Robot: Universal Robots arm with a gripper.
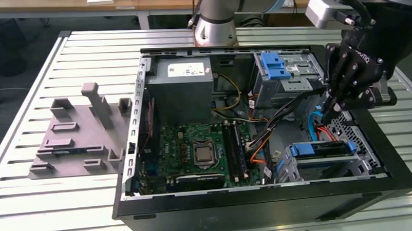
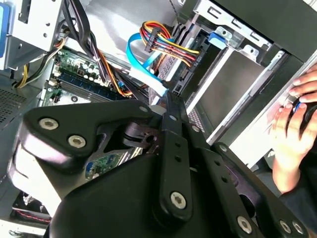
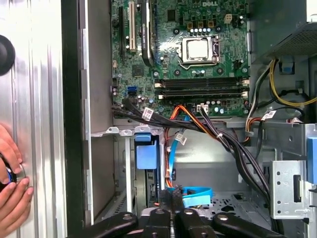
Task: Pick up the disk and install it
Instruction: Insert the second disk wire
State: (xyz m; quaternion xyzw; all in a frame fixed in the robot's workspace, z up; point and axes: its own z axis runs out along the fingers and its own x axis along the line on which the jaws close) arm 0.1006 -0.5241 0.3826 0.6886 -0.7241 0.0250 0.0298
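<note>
My pincer (image 1: 327,111) hangs inside the open computer case (image 1: 264,208), toward the exterior view's right. The black fingers are pressed together in both wrist views and carry nothing. The disk (image 1: 322,150) sits in the lower drive cage (image 1: 362,166), near the case's front corner, just below my fingertips, with its blue plastic rail end facing out. In the first wrist view that blue end (image 3: 147,151) is right ahead of me. I can't tell if it's fully seated. My read is that I'm on the seating step: push square on the rigid blue rail, not the thin metal cage, and stay clear of the flat blue ribbon cable (image 2: 141,59) and the loose bundle of coloured wires (image 2: 163,42), which are soft and snag easily. The cage is perforated sheet metal with hard edges; the green circuit board (image 1: 193,152) is fragile, so keep off it. A person's hand (image 2: 292,129) rests on the ribbed table beside the case.
</note>
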